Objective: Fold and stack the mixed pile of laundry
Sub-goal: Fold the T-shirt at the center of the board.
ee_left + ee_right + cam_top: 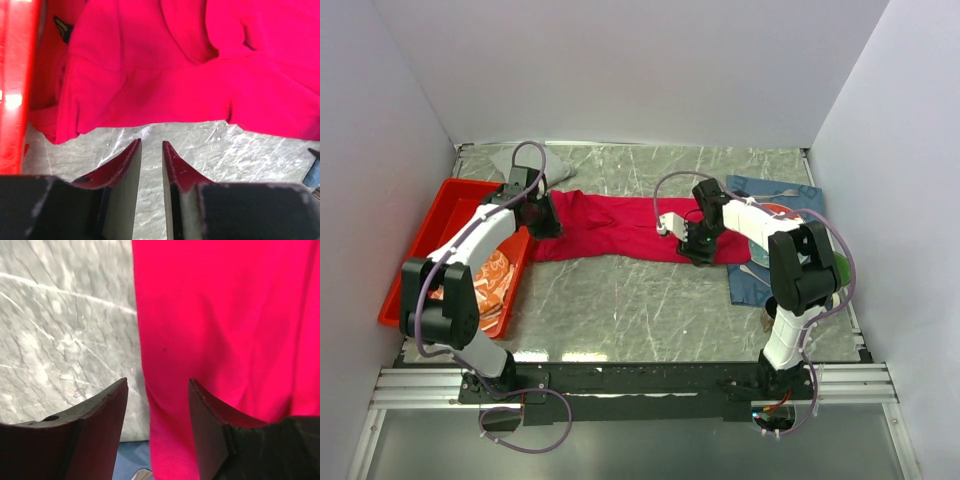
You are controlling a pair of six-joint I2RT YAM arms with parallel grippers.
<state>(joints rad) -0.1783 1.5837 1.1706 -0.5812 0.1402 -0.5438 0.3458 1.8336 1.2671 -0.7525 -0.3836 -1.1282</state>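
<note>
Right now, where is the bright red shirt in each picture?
Top external: the crimson shirt lies stretched out across the middle.
Left wrist: it fills the upper part.
Right wrist: it covers the right half.
Shared landmark: the grey marbled tabletop, which borders the shirt in every view.

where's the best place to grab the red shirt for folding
Probably its near edge, at both ends, coming down from above. The shirt lies flat in a long strip across the table, so only the thin edge offers something to pinch.
</note>
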